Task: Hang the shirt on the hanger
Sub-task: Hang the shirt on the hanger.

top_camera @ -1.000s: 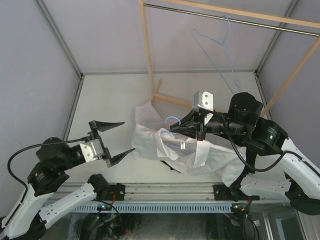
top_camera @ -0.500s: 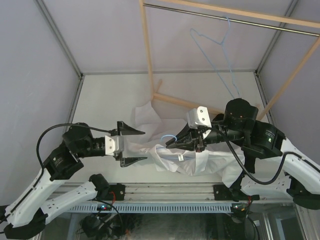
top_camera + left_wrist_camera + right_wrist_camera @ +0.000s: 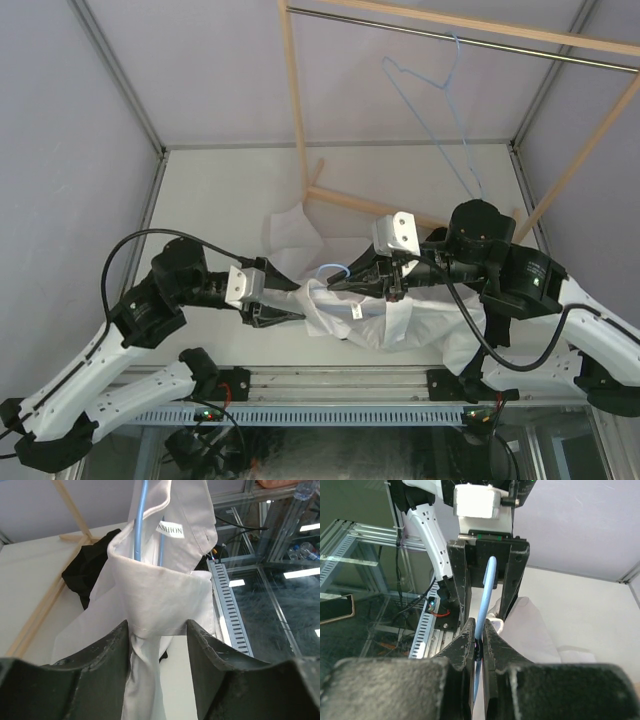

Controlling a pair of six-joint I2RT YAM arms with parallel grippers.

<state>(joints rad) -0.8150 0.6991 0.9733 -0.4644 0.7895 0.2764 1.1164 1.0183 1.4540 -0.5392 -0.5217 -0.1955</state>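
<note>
A: Where does the shirt (image 3: 415, 325) lie?
B: Heaped on the table (image 3: 220, 200) between the 2 arms; its collar is raised, with the blue hanger (image 3: 489, 580) running down inside it.
A: And the grippers?
B: The right gripper (image 3: 479, 632) pinches the hanger wire tight; the left gripper (image 3: 159, 625) straddles the collar (half spread, cloth filling the gap, not squeezed flat).

White shirt (image 3: 415, 325) on pale table (image 3: 220, 190)
</note>
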